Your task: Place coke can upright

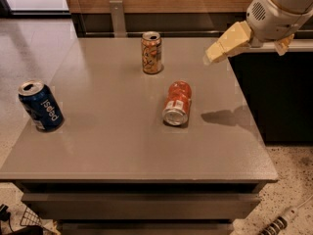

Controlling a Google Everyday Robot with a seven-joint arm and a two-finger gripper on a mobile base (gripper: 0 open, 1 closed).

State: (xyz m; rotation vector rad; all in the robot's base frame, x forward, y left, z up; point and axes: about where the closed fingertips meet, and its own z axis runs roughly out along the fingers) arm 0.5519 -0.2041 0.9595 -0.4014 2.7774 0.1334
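The coke can (177, 103), red-orange with a white label patch and a silver top, lies on its side near the middle of the grey table (112, 141), its top facing the front edge. My gripper (246, 50) hangs in the air above the table's far right corner, up and to the right of the can and well apart from it. Its pale yellow fingers (227, 43) are spread and hold nothing. Its shadow falls on the table to the right of the can.
An orange-tan patterned can (151, 52) stands upright at the back of the table. A blue Pepsi can (41, 105) stands at the left edge. A dark cabinet (279, 97) is to the right, a wooden wall behind, and a power strip (279, 223) lies on the floor at the lower right.
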